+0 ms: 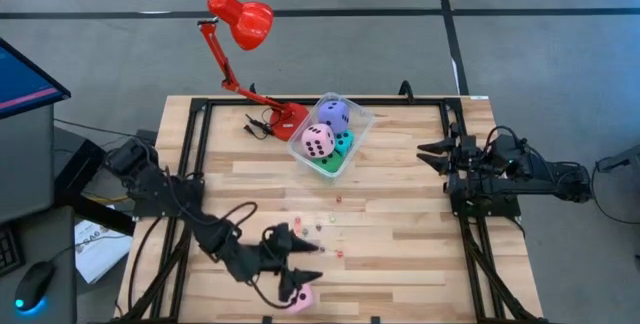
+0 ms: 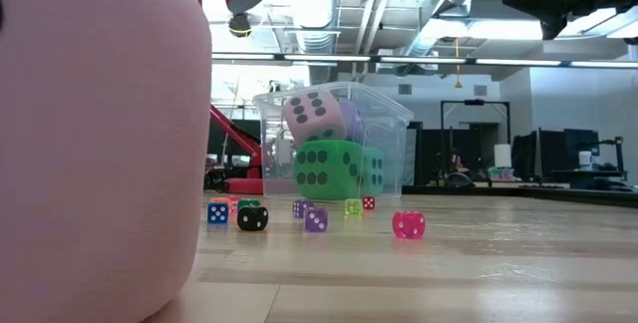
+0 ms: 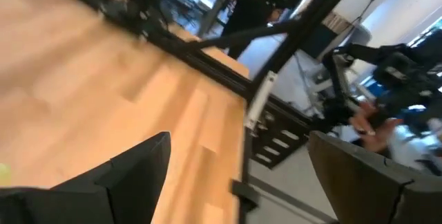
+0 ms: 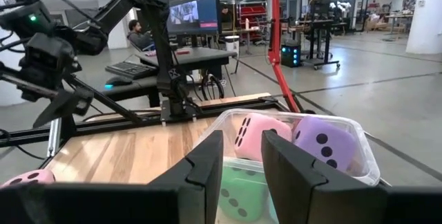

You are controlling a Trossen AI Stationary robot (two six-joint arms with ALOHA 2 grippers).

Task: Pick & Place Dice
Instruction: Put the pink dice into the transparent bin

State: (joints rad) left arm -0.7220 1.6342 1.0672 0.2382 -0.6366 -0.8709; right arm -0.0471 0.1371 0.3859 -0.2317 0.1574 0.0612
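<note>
Four soft pip-marked cubes are seen in the clear plastic tub. The fifth, a pink soft cube, lies at the near table edge, beside the spread, empty left gripper. Closure around it is judged next. Right gripper, narrowly parted, waits.

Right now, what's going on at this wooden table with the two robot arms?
The robot is sorting dice. The clear plastic tub already holds a pink soft cube, a purple one, a green one and a cyan one. The left gripper, fingers open, hangs just above another pink soft cube at the table's near edge. Tiny coloured dice lie scattered mid-table. The right gripper waits near the tub.
</note>
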